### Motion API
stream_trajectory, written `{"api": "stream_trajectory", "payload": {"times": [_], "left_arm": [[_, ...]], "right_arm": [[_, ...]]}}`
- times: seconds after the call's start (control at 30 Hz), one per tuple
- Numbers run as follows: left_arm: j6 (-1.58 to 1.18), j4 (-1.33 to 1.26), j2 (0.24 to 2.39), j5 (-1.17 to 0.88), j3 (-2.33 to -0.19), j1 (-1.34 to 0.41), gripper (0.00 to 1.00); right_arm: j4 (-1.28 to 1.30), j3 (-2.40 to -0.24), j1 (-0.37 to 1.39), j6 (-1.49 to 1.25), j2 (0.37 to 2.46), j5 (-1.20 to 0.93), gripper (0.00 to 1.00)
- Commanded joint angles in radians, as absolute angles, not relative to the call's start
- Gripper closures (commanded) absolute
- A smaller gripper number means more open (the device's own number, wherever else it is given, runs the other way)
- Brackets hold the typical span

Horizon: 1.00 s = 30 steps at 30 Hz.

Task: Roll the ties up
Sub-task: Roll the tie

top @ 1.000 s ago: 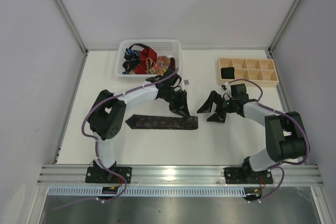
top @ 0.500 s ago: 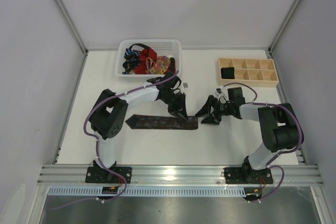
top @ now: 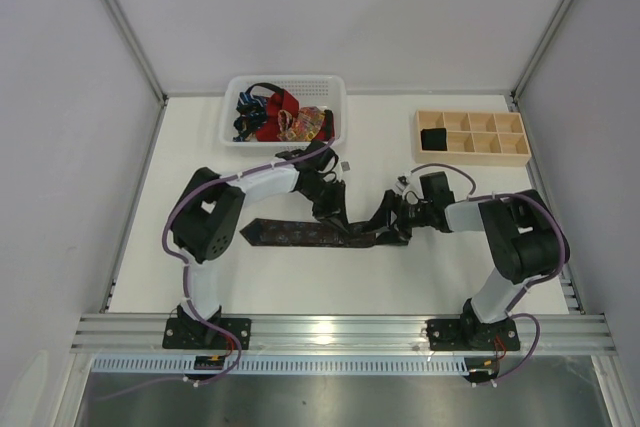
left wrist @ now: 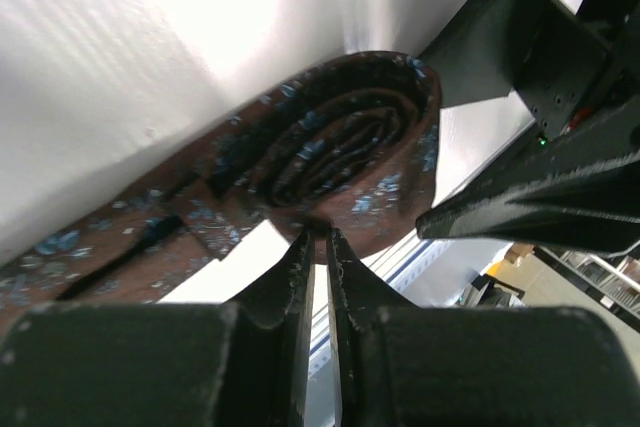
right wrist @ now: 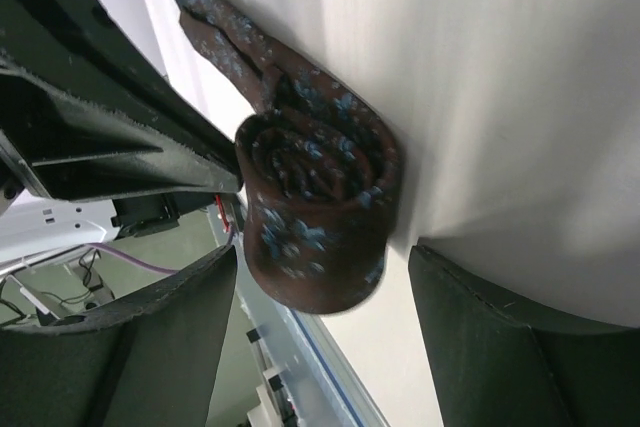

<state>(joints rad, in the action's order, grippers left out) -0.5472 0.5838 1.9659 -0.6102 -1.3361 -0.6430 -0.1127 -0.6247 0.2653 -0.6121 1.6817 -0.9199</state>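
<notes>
A dark brown tie with blue flecks (top: 290, 234) lies flat at mid-table, its right end wound into a roll (left wrist: 340, 142). My left gripper (top: 335, 219) stands over the roll; in the left wrist view its fingertips (left wrist: 318, 237) are closed to a thin slit and pinch the roll's near rim. My right gripper (top: 385, 222) is open, and in the right wrist view (right wrist: 322, 252) its two fingers straddle the roll (right wrist: 320, 197) without touching it. Red (top: 278, 112), blue (top: 247, 105) and orange-patterned (top: 305, 125) ties lie heaped in the basket.
A white mesh basket (top: 285, 81) stands at the back, left of centre. A pale wooden tray (top: 470, 119) with square compartments stands at the back right, with a black item (top: 433, 137) in its near-left compartment. The two arms meet at mid-table.
My right gripper has moved left to the tie's rolled end and now straddles it. My left gripper has shifted slightly down and left, staying at the roll.
</notes>
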Motion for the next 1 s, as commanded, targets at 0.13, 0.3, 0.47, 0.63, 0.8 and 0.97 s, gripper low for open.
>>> {"api": "stream_trajectory", "payload": {"times": [0.13, 0.3, 0.47, 0.63, 0.8, 0.97], "left_arm": [[-0.508, 0.569, 1.974, -0.601, -1.325, -0.612, 0.86], [-0.502, 0.566, 1.980, -0.604, -1.322, -0.611, 0.87], [-0.495, 0.565, 1.990, -0.607, -1.324, -0.611, 0.87], [-0.489, 0.561, 1.997, -0.611, -1.315, -0.609, 0.87], [-0.488, 0.555, 2.005, -0.617, -1.313, -0.603, 0.87], [-0.485, 0.555, 2.002, -0.617, -1.315, -0.595, 0.87]], "right_arm": [[-0.310, -0.621, 0.319, -0.705, 1.738, -0.920, 0.24], [-0.357, -0.612, 0.351, -0.749, 1.750, -0.891, 0.26], [-0.367, -0.598, 0.357, -0.775, 1.750, -0.864, 0.29], [-0.394, -0.597, 0.359, -0.821, 1.763, -0.862, 0.41], [-0.335, -0.629, 0.377, -0.821, 1.761, -0.838, 0.46], [-0.279, -0.664, 0.394, -0.822, 1.761, -0.812, 0.52]]}}
